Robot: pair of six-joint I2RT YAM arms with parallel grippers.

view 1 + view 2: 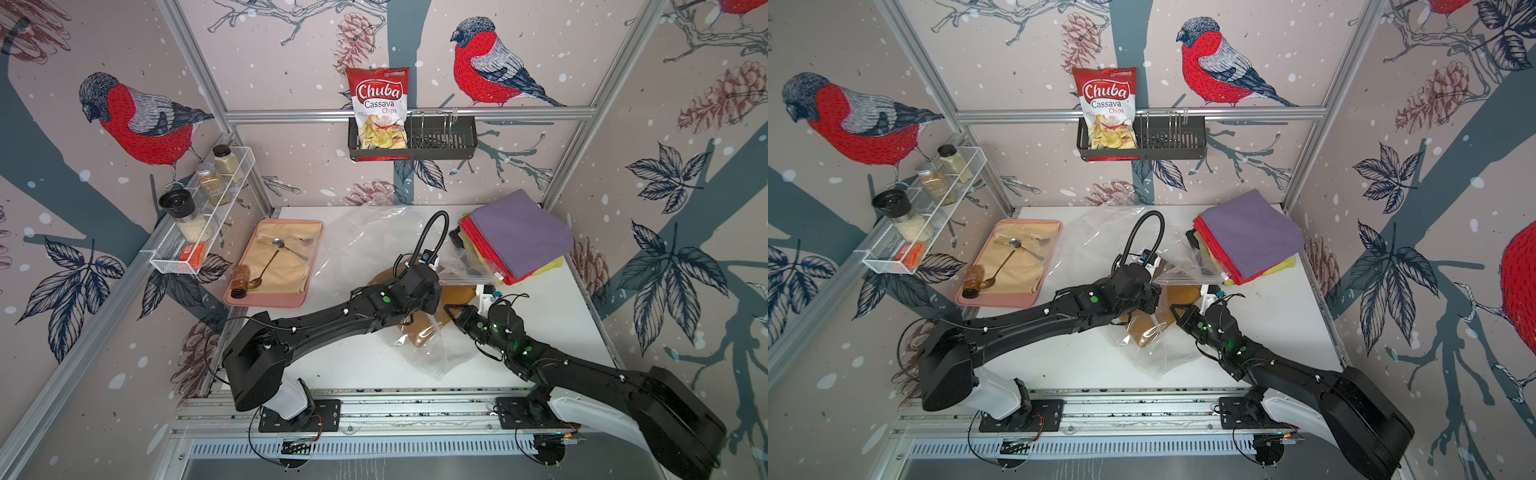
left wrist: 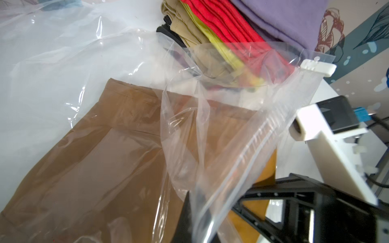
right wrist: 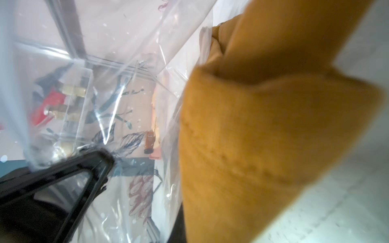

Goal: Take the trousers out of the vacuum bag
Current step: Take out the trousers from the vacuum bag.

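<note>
Mustard-brown trousers (image 1: pixel 419 332) lay inside the clear vacuum bag (image 1: pixel 365 237) on the tabletop (image 1: pixel 540 316), just beside the stack of folded trousers (image 1: pixel 519 237). Near that stack, the left pincer (image 2: pixel 192 212) was clamped on the bag's zip edge and the right pincer (image 1: pixel 449 309) on the mustard-brown trousers.

The only print that can be read is on the chips packet (image 1: pixel 377 104) (image 1: pixel 1104 104), which stands in the black wall basket (image 1: pixel 441 143). In both top views it shows "Chuba" in large white letters on a red badge, with "Cassava" in dark letters and "Chips" in red below. A small green mark at the packet's top edge is too small to read. The labels on the spice jars (image 1: pixel 212 183), the orange box (image 1: pixel 192 254) and the brown bottle (image 1: pixel 238 281) cannot be made out.
</note>
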